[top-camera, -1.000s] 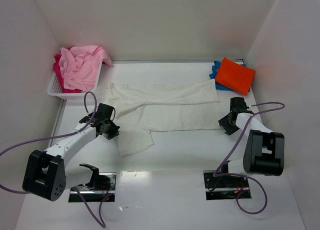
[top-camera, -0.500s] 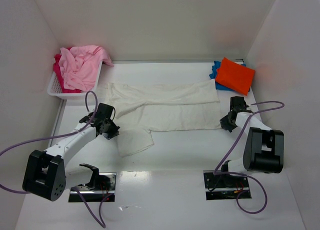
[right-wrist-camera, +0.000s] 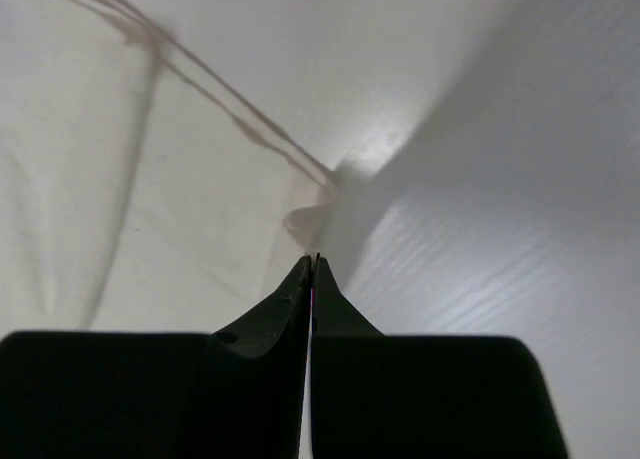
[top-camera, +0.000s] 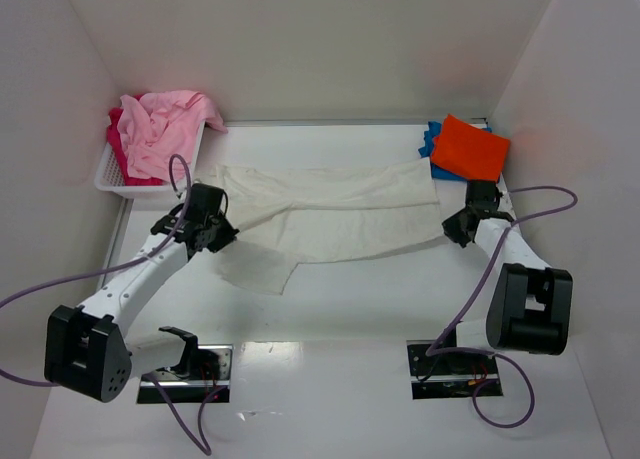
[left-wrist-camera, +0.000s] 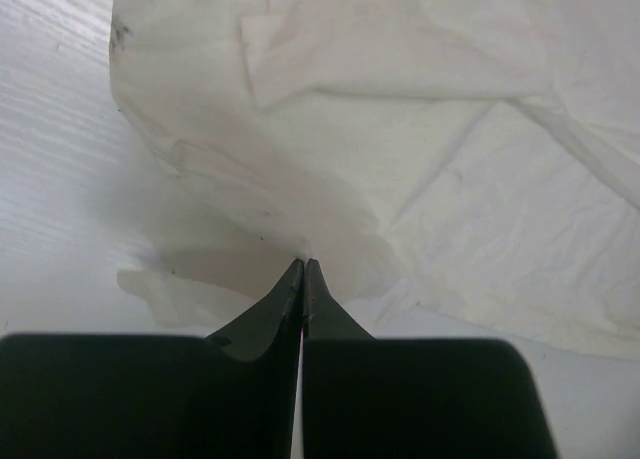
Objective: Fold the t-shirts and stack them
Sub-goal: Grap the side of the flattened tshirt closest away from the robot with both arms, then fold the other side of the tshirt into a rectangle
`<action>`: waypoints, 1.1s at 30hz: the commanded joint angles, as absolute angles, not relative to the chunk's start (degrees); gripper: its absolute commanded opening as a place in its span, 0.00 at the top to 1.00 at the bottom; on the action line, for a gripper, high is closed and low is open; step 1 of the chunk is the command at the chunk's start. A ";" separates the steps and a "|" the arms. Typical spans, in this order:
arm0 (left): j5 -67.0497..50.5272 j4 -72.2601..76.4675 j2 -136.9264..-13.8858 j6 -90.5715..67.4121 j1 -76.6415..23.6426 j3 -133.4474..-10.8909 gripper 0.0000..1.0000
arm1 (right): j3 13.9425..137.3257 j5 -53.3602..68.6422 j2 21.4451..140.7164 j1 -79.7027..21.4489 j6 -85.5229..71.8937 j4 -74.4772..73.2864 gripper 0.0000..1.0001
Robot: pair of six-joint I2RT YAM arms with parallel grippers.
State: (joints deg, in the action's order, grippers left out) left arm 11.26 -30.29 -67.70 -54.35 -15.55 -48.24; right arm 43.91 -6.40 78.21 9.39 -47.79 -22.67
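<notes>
Top external view has the cream-white t-shirt spread across the middle of the table between the arms. The left gripper is pinched tight on its left side and the right gripper is pinched tight on its right edge, with cloth bunched at both sets of tips. The light pink t-shirt lies over the red-magenta t-shirt in the basket far left; the orange t-shirt sits folded on the blue t-shirt far right

Looks like a robotics lab test booth: plain white panel walls box in a glossy white tabletop, black-and-white left arm and right arm bolted down, purple cables trailing.
</notes>
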 commanded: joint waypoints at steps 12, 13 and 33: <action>18.39 -20.50 -74.44 -47.20 -10.55 -59.61 1.00 | 57.37 -2.97 83.91 9.76 -45.00 -11.78 1.00; 18.54 -20.30 -75.01 -46.81 -10.37 -60.35 1.00 | 58.05 -2.81 84.81 9.76 -44.61 -11.60 1.00; 17.40 -15.65 -91.13 -44.61 -5.80 -71.93 1.00 | 70.94 -0.62 100.26 9.76 -42.63 -7.55 1.00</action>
State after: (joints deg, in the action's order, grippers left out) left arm 16.41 -18.69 -87.99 -46.44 -6.71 -67.92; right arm 66.48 0.18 97.88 9.39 -43.81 -11.15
